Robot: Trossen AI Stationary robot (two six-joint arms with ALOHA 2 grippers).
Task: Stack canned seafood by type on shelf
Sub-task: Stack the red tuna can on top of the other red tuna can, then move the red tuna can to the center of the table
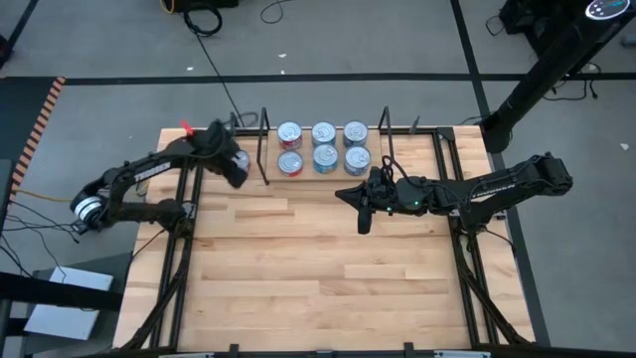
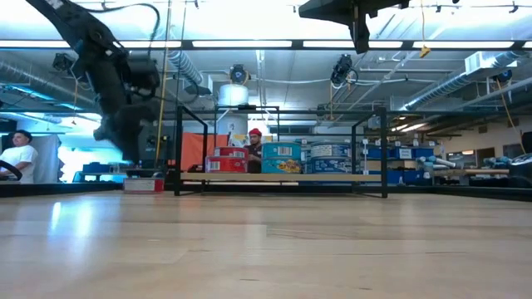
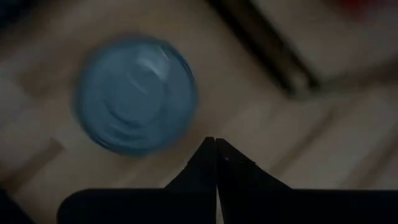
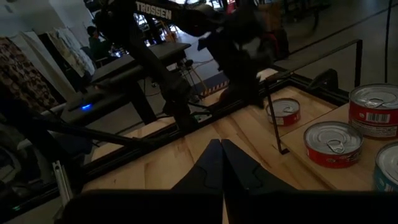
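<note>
The shelf [image 1: 308, 175] stands at the table's far side, its light board between two black wire end frames. Several silver-lidded tins [image 1: 323, 146] stand on it in two rows. In the low view the red tins [image 2: 226, 158] are on the left and the blue tins [image 2: 307, 156] on the right. One loose red-labelled tin [image 4: 284, 112] rests on the table left of the shelf; it also shows in the left wrist view [image 3: 137, 93]. My left gripper [image 1: 238, 175] hovers above it, shut and empty. My right gripper [image 1: 363, 221] is raised in front of the shelf, shut and empty.
Black frame rails [image 1: 179, 249] run along the table's left and right sides [image 1: 467, 249]. Bare wooden tabletop [image 1: 318, 278] lies in front of the shelf. A person [image 2: 17, 154] sits in the room beyond the table.
</note>
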